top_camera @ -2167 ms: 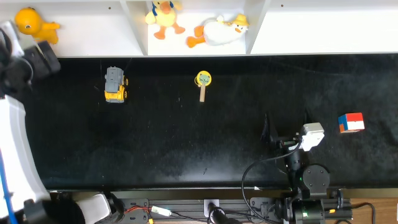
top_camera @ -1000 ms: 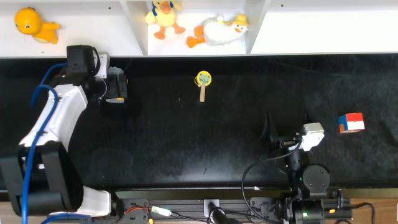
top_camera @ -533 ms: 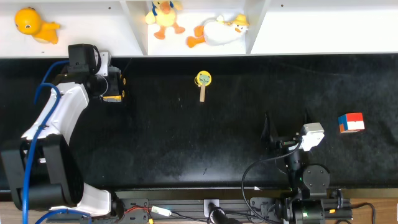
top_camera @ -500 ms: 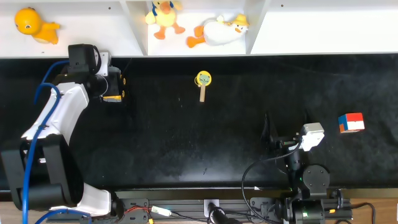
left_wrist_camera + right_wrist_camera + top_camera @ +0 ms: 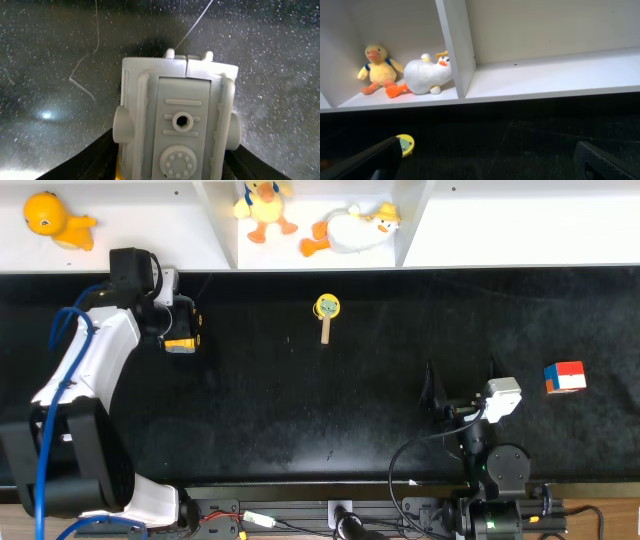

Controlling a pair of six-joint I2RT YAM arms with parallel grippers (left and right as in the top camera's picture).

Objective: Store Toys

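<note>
Far left on the black counter point(image 5: 300, 410), close to the white shelf point(image 5: 500, 240): a grey and yellow toy truck point(image 5: 175, 120), squeezed on both sides by the left end effector point(image 5: 178, 330). From the left wrist, black fingers point(image 5: 95, 157) pressed against the truck's sides, with the grey top facing up and the speckled counter behind it. Cannot tell whether the truck is touching the counter or lifted a little. Low down on the right side of the counter: the right end effector point(image 5: 487, 155), wide open, gripping nothing, pointed at the shelf. Up in the shelf's left box, a round yellow duck point(image 5: 55, 218). In the middle box, side by side, a fluffy yellow duck point(image 5: 377, 70) and a white goose point(image 5: 425, 75) with orange feet. In the middle of the counter, near the shelf, a small yellow disc on a stick point(image 5: 326, 315). Far right on the counter, well apart from the truck, a red, white and blue cube point(image 5: 564, 377).
</note>
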